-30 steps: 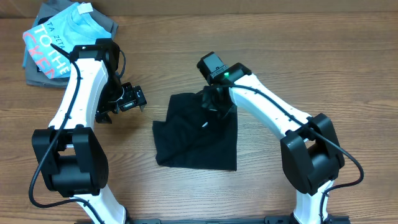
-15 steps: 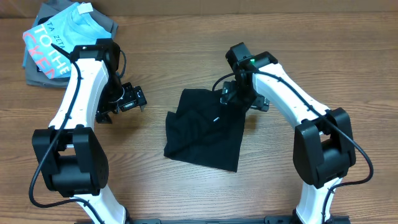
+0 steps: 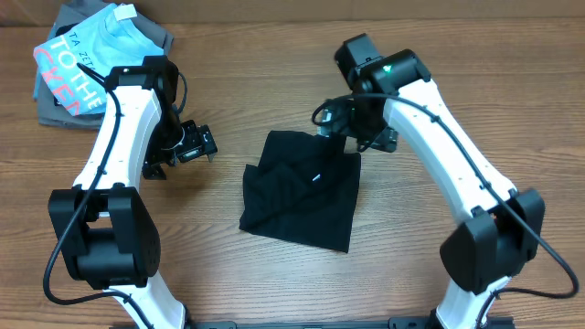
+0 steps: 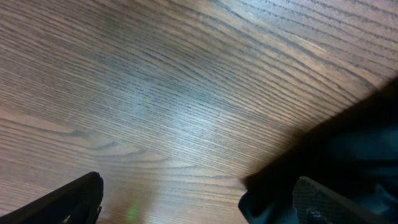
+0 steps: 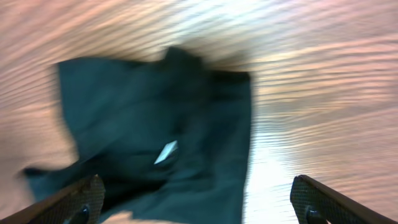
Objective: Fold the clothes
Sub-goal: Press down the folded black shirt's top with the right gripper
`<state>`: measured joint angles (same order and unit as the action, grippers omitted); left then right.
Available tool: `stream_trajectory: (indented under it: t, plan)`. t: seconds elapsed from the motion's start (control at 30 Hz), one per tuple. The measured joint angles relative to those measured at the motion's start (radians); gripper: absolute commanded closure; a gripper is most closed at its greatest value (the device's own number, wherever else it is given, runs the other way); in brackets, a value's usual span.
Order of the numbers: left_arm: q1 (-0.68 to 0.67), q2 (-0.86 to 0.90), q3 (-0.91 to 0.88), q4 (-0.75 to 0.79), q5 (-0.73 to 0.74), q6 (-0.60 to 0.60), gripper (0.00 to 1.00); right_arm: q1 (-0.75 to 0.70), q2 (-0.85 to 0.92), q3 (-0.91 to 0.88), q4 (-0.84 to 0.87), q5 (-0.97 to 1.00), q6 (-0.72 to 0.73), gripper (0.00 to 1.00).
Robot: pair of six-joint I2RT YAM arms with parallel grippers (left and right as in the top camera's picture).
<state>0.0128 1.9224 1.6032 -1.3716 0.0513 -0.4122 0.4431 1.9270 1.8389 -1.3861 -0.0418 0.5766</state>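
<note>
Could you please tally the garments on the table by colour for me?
Black shirt: 1
Light blue tee: 1
Grey fabric under the tee: 1 visible, layers unclear
Total: 3

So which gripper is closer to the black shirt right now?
Right. The right gripper hovers by the far corner of the black shirt, about at its edge. The left gripper is farther off, out past the shirt's opposite side.
</note>
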Motion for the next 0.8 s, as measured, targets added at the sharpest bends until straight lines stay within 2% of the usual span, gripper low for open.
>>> stream_trajectory:
  t: [0.37,0.43,0.53,0.67,0.8]
  plan:
    - [0.000,0.000,0.000,-0.002,0.000,0.000,0.00,0.232,0.068,0.007,0.100,-0.077,-0.001,0.00]
    - [0.000,0.000,0.000,-0.003,0.000,0.000,0.00,0.251,0.103,0.007,0.098,-0.082,-0.001,0.04]
    - [0.000,0.000,0.000,-0.004,0.000,0.000,0.00,0.257,0.159,0.007,0.098,-0.085,0.000,0.25]
    - [0.000,0.000,0.000,-0.003,0.000,0.000,0.00,0.258,0.192,0.006,0.095,-0.085,0.004,0.63]
    - [0.000,0.000,0.000,-0.003,0.000,0.000,0.00,0.258,0.193,0.007,0.078,-0.084,-0.002,0.83]
